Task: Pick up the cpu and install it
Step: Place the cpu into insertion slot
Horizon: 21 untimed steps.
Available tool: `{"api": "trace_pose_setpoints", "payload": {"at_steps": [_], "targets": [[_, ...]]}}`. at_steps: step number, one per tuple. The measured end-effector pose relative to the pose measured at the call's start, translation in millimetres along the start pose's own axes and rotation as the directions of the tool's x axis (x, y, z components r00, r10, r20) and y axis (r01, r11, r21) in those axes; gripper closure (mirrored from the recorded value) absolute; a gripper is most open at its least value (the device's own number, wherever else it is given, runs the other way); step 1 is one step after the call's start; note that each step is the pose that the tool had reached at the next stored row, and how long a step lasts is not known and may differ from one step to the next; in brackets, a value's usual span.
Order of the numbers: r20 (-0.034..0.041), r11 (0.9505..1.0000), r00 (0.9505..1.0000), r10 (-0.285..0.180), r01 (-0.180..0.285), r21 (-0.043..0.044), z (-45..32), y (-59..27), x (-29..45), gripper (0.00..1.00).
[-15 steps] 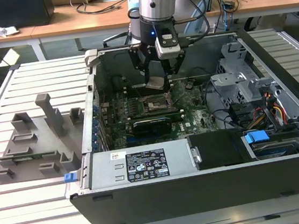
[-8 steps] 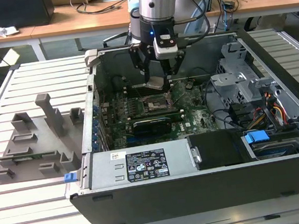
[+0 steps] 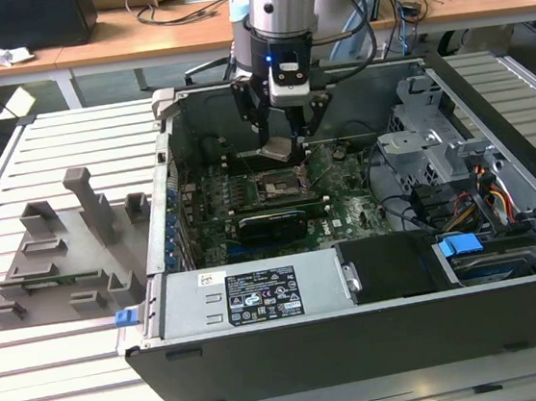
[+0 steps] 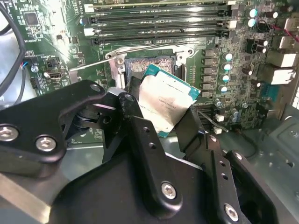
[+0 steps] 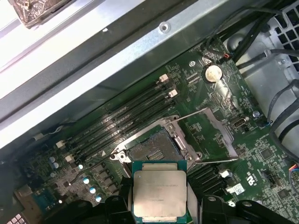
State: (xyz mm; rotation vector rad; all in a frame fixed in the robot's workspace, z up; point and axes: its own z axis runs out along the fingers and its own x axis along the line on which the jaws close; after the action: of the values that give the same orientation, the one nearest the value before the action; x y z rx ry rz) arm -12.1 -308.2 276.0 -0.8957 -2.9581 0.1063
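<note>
One cpu (image 5: 160, 193) is hanging in the gripper (image 5: 161, 205), pinched at opposite edges over the open socket (image 5: 152, 149); likely light, stiff, fragile.

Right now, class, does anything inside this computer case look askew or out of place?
The cpu hangs tilted in the gripper above the open socket, not level with it.
</note>
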Motion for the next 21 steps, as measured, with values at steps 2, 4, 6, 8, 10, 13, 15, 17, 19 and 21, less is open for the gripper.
{"api": "trace_pose_setpoints", "payload": {"at_steps": [2, 4, 6, 8, 10, 13, 15, 17, 19, 21], "targets": [[-0.0007, 0.9999, 0.9999, 0.014, -0.014, 0.0002, 0.0, 0.0, 0.0, 0.46], [-0.0015, 0.9996, 0.9996, 0.028, -0.028, 0.0004, 0.0, 0.0, 0.0, 0.46], [-0.0024, 0.9990, 0.9990, 0.044, -0.044, 0.0004, 0.0, 0.0, 0.0, 0.46], [-0.0034, 0.9982, 0.9982, 0.059, -0.059, 0.0006, 0.0, 0.0, 0.0, 0.46], [-0.0044, 0.9973, 0.9973, 0.074, -0.074, 0.0004, 0.0, 0.0, 0.0, 0.46], [-0.0066, 0.9943, 0.9943, 0.106, -0.106, 0.0005, 0.0, 0.0, 0.0, 0.46], [-0.0078, 0.9921, 0.9921, 0.125, -0.125, 0.0005, 0.0, 0.0, 0.0, 0.46], [-0.0104, 0.9874, 0.9874, 0.158, -0.158, 0.0002, 0.0, 0.0, 0.0, 0.46], [-0.0119, 0.9839, 0.9839, 0.179, -0.179, 0.0002, 0.0, 0.0, 0.0, 0.46], [-0.0129, 0.9810, 0.9810, 0.194, -0.194, 0.0004, 0.0, 0.0, 0.0, 0.46]]}}
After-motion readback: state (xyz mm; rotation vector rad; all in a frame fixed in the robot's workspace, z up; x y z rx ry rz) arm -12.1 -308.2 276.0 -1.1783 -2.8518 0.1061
